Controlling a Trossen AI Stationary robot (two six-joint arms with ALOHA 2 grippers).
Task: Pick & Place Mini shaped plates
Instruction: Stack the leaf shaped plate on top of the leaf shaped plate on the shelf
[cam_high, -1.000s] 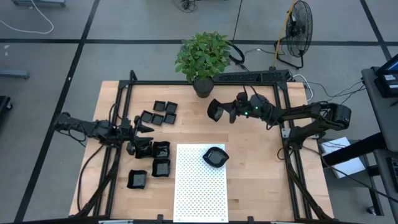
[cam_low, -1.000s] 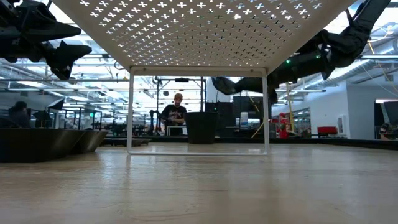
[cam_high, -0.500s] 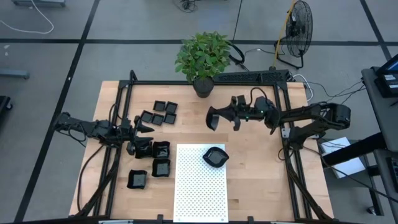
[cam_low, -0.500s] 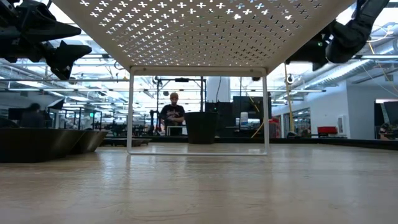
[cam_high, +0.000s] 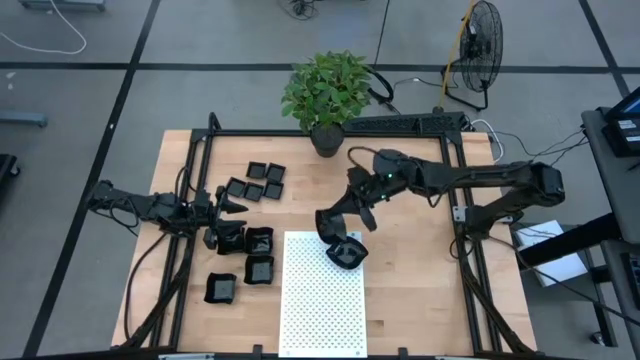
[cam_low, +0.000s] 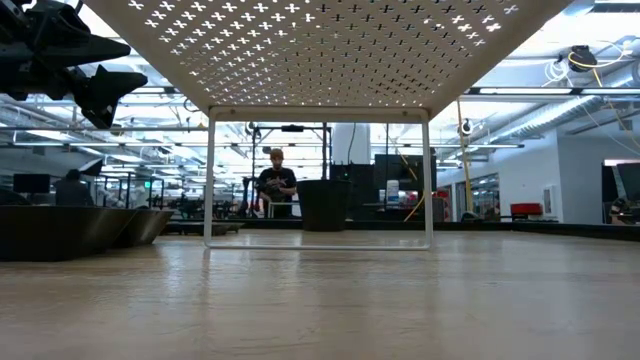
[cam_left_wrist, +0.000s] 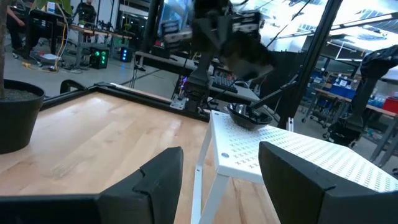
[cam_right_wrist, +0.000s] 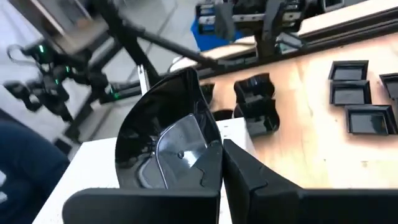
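Note:
My right gripper (cam_high: 338, 216) is shut on a glossy black mini plate (cam_high: 326, 222) over the far edge of the white dotted mat (cam_high: 320, 300), just beside another black plate (cam_high: 347, 252) that rests on the mat. In the right wrist view the held plate (cam_right_wrist: 165, 146) fills the middle. My left gripper (cam_high: 228, 206) hovers open at the table's left, over a cluster of plates (cam_high: 247, 240). More plates (cam_high: 258, 181) lie flat on the wood farther back. The left wrist view shows its open fingers (cam_left_wrist: 217, 183) facing the raised mat (cam_left_wrist: 292, 149). My right gripper pinches the plate by its rim (cam_right_wrist: 208, 155) between the two fingers (cam_right_wrist: 245, 177). It comes slanting down from the table's far right. The plate is lifted clear and stands tilted on edge, its hollow side turned toward the wrist camera.
A potted plant (cam_high: 324, 100) stands at the table's far edge. Black frame rails (cam_high: 200, 170) run around the work area. The mat stands on thin legs (cam_low: 210, 180) above the wood. Bare wood lies right of the mat (cam_high: 420, 280). A person (cam_low: 278, 185) stands in the room beyond.
My right gripper has carried the plate from the far middle of the table toward the near edge and the left, up and toward the mat's far edge, and has turned as it went. It has left the low view. The left arm has kept still.

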